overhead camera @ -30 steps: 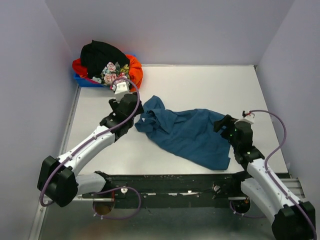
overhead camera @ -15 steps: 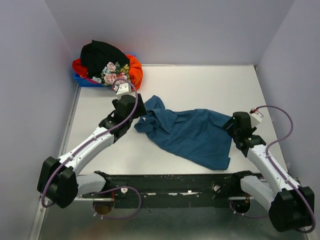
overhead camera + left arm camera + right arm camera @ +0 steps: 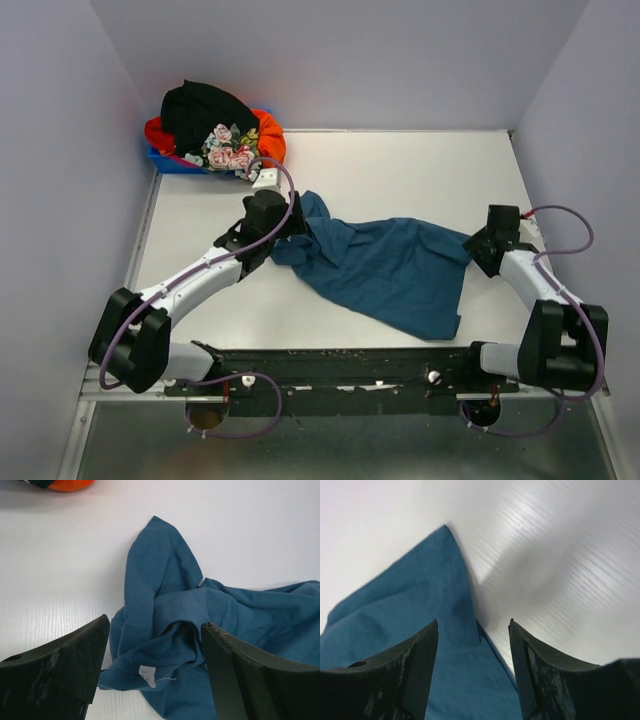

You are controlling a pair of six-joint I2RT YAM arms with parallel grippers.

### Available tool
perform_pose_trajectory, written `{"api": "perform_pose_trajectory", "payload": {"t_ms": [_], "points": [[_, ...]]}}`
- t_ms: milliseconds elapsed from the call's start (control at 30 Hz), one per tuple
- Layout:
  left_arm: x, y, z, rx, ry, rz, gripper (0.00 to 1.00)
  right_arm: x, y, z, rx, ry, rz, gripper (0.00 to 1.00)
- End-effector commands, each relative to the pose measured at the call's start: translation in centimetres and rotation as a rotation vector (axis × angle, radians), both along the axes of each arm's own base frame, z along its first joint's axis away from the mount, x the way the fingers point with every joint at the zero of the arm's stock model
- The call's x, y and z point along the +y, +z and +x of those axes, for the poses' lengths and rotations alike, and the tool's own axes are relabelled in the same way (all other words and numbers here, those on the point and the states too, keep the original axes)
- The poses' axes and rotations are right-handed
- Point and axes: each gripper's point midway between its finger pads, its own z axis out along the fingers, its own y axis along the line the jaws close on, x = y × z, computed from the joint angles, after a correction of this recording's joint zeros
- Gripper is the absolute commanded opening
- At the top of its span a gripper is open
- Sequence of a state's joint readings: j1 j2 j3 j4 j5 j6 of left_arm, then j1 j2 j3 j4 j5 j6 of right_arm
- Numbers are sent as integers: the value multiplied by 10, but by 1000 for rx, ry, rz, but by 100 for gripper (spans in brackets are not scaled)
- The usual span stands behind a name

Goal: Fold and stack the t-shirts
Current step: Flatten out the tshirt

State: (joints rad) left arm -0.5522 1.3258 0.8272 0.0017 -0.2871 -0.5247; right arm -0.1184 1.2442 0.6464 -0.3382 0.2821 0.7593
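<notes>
A dark teal-blue t-shirt (image 3: 385, 270) lies crumpled across the middle of the table. My left gripper (image 3: 291, 226) is open over its bunched left end; in the left wrist view the neck with a white label (image 3: 146, 675) lies between the open fingers (image 3: 65, 655). My right gripper (image 3: 478, 248) is open at the shirt's right corner; in the right wrist view that corner (image 3: 440, 580) sits between the fingers (image 3: 410, 665). Black (image 3: 200, 110), orange-red (image 3: 268, 135) and flowered (image 3: 226, 152) shirts are heaped at the back left.
A small blue bin (image 3: 170, 160) under the shirt heap sits in the back left corner. Grey walls close the table on three sides. A black rail (image 3: 350, 365) runs along the near edge between the arm bases.
My left gripper has moved right onto the shirt's left end. My right arm has swung out toward the right edge, its gripper now at the shirt's right corner. The shirt has barely shifted.
</notes>
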Motion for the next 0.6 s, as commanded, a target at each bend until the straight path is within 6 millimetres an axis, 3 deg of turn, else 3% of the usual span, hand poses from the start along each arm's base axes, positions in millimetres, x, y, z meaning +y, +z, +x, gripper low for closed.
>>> {"api": "perform_pose_trajectory", "payload": {"t_ms": [0, 233, 567], "points": [[3, 5, 4, -57, 3, 10, 89, -4, 0, 28, -14, -14, 82, 64], [9, 6, 1, -86, 17, 18, 88, -13, -12, 54, -6, -31, 109, 63], [11, 9, -1, -106, 26, 14, 87, -13, -27, 76, 64, -89, 172, 47]]}}
